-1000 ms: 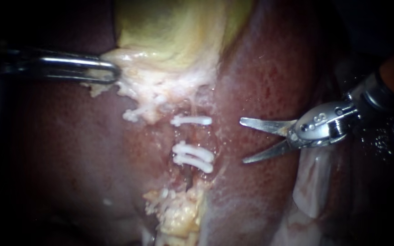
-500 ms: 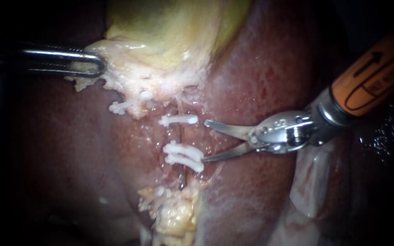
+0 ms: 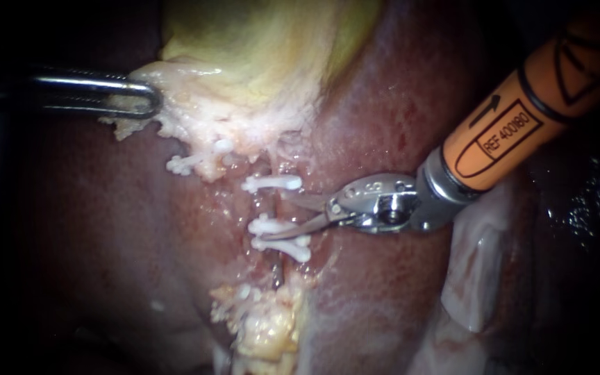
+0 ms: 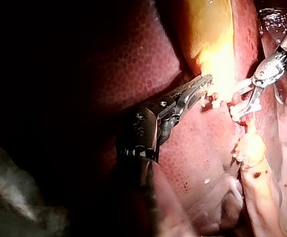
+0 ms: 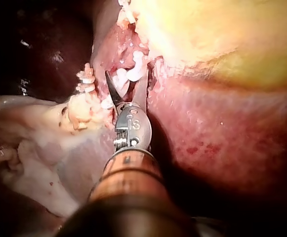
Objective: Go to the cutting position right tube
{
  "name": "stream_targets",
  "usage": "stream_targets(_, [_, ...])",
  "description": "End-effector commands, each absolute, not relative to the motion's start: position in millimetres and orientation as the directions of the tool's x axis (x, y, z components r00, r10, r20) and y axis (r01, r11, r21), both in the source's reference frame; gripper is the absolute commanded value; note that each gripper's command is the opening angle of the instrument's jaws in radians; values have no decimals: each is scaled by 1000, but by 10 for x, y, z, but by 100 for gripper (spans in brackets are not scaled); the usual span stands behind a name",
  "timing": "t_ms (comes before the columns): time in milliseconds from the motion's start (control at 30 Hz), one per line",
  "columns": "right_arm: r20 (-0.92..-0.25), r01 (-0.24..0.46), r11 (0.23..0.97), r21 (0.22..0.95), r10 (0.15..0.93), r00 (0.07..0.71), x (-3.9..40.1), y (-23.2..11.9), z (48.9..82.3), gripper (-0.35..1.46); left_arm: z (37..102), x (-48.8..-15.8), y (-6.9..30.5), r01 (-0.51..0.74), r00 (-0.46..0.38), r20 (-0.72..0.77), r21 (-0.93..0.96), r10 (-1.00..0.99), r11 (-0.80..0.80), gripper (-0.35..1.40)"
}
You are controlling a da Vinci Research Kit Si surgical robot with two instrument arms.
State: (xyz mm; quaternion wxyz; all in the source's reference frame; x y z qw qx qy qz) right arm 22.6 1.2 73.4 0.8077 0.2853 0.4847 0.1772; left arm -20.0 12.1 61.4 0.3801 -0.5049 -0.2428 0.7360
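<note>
— What crowds your right instrument [image 3: 273, 217]?
— A single clip [image 3: 272, 182] on the far side, a clip pair [image 3: 280, 242] near, and liver [image 3: 383, 125] to the right.
— What has changed?
— You've moved left. Your open jaws now straddle the thin, reddish tube [image 3: 264, 206] between those clips. Your left instrument [image 3: 148, 104] is clamped on the gallbladder [image 3: 258, 55] edge.

I am seeing the light pooling brightly over the wet, glistening liver [image 3: 383, 118] at the middle of the endoscope view, while everything round it is fading into plain blackness at the left edge and the upper right corner, hiding whatever room is lying beyond.
</note>
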Motion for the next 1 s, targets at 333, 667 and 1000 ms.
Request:
stream_targets(333, [-720, 119, 733, 670, 602, 345, 240, 14, 735, 119, 612, -203, 120, -317, -200, -559, -741, 805, -593, -35])
stream_targets(667, [-706, 150, 701, 697, 635, 314, 268, 8, 735, 118, 612, -204, 120, -318, -200, -559, -740, 805, -593, -35])
stream_targets(1000, [-699, 154, 688, 709, 656, 285, 277, 3, 731, 116, 612, -205, 120, -318, -200, -559, -740, 805, -592, -35])
